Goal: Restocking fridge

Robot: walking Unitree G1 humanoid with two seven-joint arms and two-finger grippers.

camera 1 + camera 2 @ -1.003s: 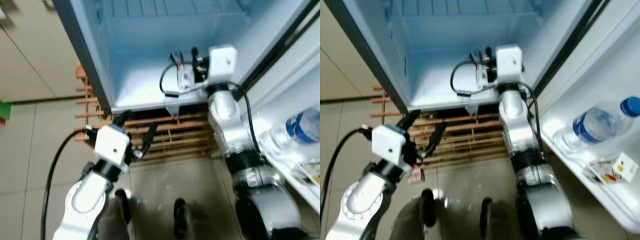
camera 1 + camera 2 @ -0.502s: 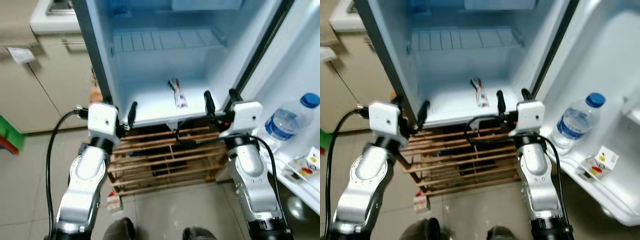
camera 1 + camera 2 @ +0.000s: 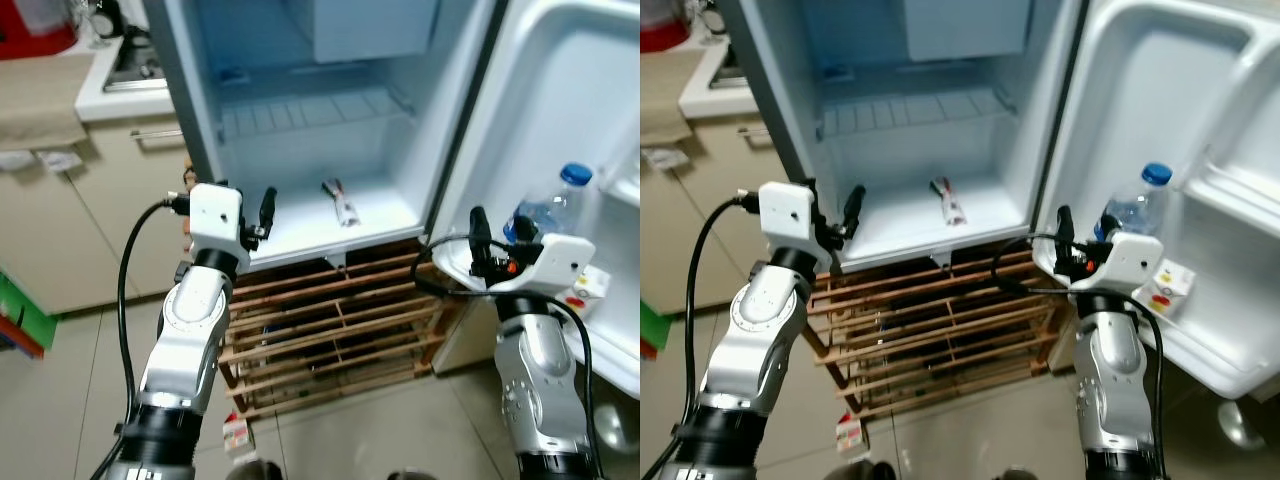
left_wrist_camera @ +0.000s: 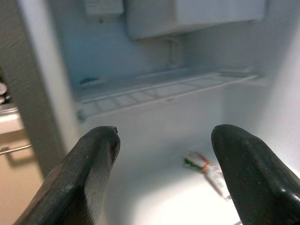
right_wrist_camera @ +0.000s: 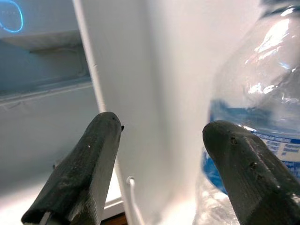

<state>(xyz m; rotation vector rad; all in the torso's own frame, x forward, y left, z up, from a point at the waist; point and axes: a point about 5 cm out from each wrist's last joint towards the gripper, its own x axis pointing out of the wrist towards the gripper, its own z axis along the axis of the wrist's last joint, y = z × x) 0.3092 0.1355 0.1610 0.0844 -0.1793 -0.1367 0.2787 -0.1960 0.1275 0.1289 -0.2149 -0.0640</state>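
The fridge [image 3: 300, 150] stands open. A small snack packet [image 3: 340, 201] lies on its white floor, also seen past my left fingers [image 4: 208, 168]. My left gripper [image 3: 240, 200] is open at the fridge's lower left front edge, pointing inside, empty [image 4: 161, 140]. My right gripper [image 3: 498, 232] is open and empty at the inner edge of the open door [image 3: 560, 90], just left of a clear water bottle [image 3: 545, 210] with a blue cap standing in the door shelf. In the right wrist view the bottle [image 5: 262, 93] is close beside one finger [image 5: 239, 173].
A small carton [image 3: 592, 285] sits in the door shelf by the bottle. A wooden slatted rack [image 3: 330, 320] supports the fridge. A wire shelf [image 3: 310, 110] and freezer box [image 3: 370, 25] are inside. Counter and cabinets [image 3: 90, 170] stand at left; a small packet [image 3: 237, 432] lies on the floor.
The view has risen and pulled back. My right gripper let go of the packet inside the fridge, withdrew, and swung right to the door by the bottle. My left gripper rose to the fridge edge.
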